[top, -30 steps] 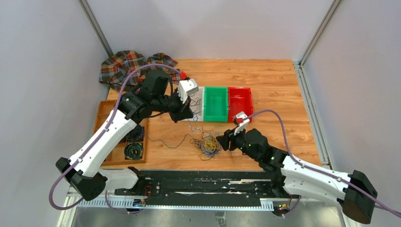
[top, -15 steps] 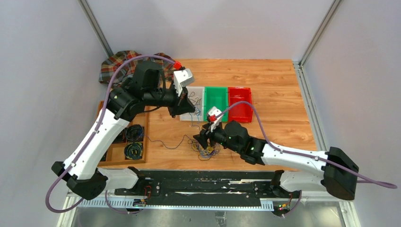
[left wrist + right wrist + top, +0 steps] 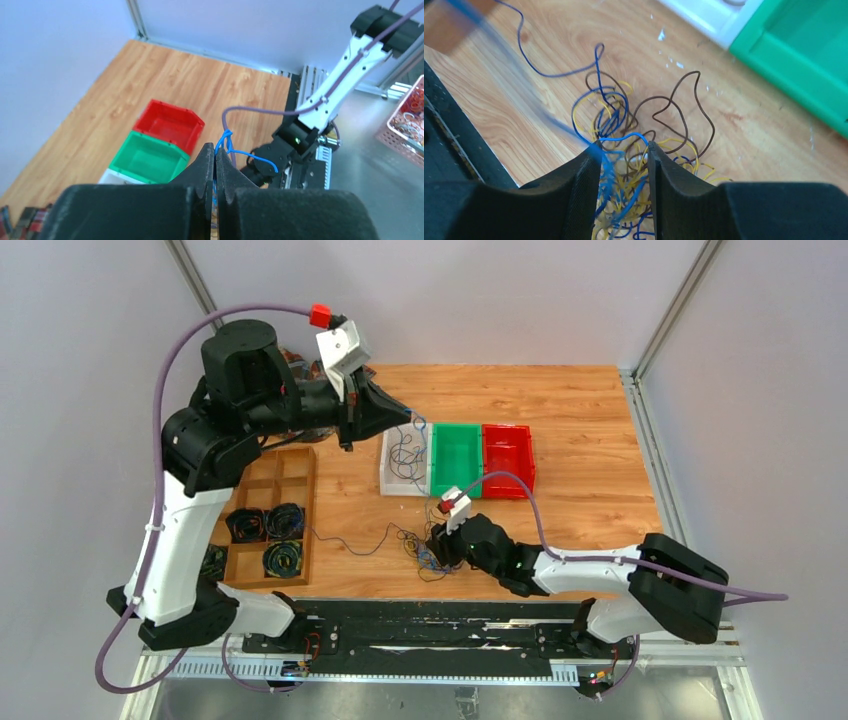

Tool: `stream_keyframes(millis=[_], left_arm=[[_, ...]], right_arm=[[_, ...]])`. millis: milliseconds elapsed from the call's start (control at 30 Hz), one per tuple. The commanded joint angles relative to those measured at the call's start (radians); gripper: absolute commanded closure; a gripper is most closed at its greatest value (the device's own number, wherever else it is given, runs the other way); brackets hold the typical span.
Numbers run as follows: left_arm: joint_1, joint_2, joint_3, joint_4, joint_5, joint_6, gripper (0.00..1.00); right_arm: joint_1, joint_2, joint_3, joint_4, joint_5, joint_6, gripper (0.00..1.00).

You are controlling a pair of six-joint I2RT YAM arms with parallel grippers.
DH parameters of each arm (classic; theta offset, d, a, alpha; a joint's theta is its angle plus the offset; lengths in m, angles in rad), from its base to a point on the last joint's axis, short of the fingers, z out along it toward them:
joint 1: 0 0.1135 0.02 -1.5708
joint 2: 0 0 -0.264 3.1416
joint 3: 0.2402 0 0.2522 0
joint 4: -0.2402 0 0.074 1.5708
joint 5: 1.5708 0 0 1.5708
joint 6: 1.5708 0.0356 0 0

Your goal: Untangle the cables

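The cables (image 3: 428,552) lie as a tangle of thin blue, yellow and brown wires on the wooden table, in front of the bins. My left gripper (image 3: 403,420) is raised high over the white bin and is shut on a blue cable (image 3: 228,136). The cable's knotted end sticks out past the fingertips of the left gripper (image 3: 215,149). My right gripper (image 3: 440,543) is low on the tangle. In the right wrist view the right gripper (image 3: 624,152) has its jaws apart, straddling the tangle (image 3: 644,125), with blue and yellow strands loose between them. One blue strand is blurred.
A white bin (image 3: 392,483), a green bin (image 3: 455,462) and a red bin (image 3: 508,462) stand in a row mid-table. A wooden tray (image 3: 312,520) with black coiled bundles sits at the left. A single thin wire (image 3: 350,543) trails left of the tangle.
My left arm has lifted up and back with the blue cable in its grip. My right gripper has moved left onto the tangle; its jaws now straddle the wires.
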Motion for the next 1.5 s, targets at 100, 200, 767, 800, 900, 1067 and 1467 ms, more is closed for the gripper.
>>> stream_keyframes(millis=[100, 200, 767, 800, 900, 1067, 1467], left_arm=[[-0.007, 0.088, 0.245, 0.023, -0.049, -0.047, 0.99], [-0.007, 0.088, 0.26, 0.09, -0.099, -0.056, 0.99], [-0.011, 0.011, -0.001, 0.514, -0.256, -0.099, 1.0], [-0.011, 0.013, -0.018, 0.517, -0.252, -0.099, 0.99], [-0.012, 0.015, -0.086, 0.543, -0.256, -0.097, 0.99], [-0.013, 0.008, -0.272, 0.637, -0.251, -0.116, 0.99], [-0.025, 0.204, -0.276, 0.721, -0.267, -0.089, 0.99]], right_arm=[[-0.012, 0.041, -0.107, 0.102, 0.03, 0.11, 0.64], [-0.011, 0.042, -0.151, 0.127, 0.027, 0.141, 0.65], [-0.011, -0.088, -0.281, 0.168, 0.035, 0.23, 0.5], [-0.011, -0.118, -0.275, 0.145, 0.035, 0.229, 0.5], [-0.011, -0.194, -0.263, 0.093, 0.041, 0.23, 0.43], [-0.012, -0.348, -0.252, -0.028, 0.126, 0.237, 0.27], [-0.014, -0.652, -0.248, -0.249, 0.459, 0.25, 0.29]])
